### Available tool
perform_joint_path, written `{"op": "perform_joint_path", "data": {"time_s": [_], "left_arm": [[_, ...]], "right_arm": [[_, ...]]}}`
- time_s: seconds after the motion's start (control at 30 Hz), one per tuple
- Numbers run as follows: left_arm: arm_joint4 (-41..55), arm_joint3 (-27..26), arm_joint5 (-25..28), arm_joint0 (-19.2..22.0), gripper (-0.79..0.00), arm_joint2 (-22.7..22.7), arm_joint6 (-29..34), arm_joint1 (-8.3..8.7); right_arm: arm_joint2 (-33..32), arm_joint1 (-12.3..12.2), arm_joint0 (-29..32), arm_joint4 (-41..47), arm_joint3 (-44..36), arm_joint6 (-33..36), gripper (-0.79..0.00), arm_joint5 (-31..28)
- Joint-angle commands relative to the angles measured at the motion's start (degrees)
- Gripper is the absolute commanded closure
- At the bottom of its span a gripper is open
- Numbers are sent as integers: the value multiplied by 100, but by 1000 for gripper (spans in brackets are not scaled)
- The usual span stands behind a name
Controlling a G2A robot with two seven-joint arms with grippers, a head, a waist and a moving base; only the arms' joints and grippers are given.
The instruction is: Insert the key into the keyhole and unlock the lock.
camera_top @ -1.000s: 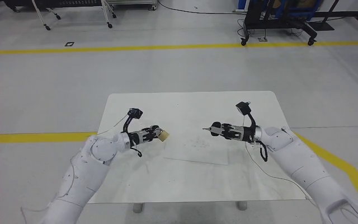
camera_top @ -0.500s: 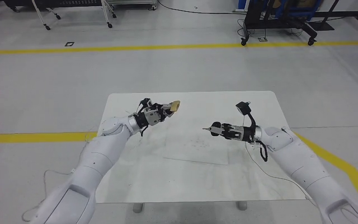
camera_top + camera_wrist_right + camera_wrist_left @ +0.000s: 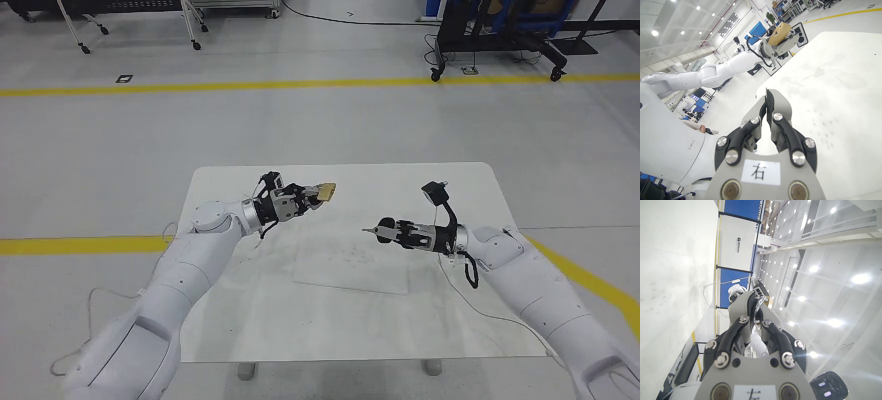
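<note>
Left gripper (image 3: 309,196) clamps brass padlock (image 3: 326,188) above white table (image 3: 450,190).
Right gripper (image 3: 378,231) pinches thin metal key (image 3: 366,230), apart from padlock.

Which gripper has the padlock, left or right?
The left gripper: the brass padlock is clamped in it, raised above the table. The right gripper pinches only the thin key.
</note>
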State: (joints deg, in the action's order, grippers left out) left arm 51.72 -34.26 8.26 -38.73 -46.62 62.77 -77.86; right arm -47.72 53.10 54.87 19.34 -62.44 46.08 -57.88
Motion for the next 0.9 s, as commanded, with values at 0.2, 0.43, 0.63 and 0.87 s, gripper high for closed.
{"op": "perform_joint_path", "data": {"time_s": [0.2,0.43,0.63,0.87], "left_arm": [[-1221,-76,368,173,0,-179,-423,242],[-1376,-519,548,-25,0,-323,-406,298],[-1599,-798,787,-150,0,-390,-662,304],[-1857,-962,756,-222,0,-399,-773,296]], "right_arm": [[172,130,-157,47,-786,-39,0,782],[397,295,-279,450,-772,45,0,1288],[384,462,-227,1202,-393,-522,0,1599],[436,608,-260,1136,-139,-674,0,1759]]}}
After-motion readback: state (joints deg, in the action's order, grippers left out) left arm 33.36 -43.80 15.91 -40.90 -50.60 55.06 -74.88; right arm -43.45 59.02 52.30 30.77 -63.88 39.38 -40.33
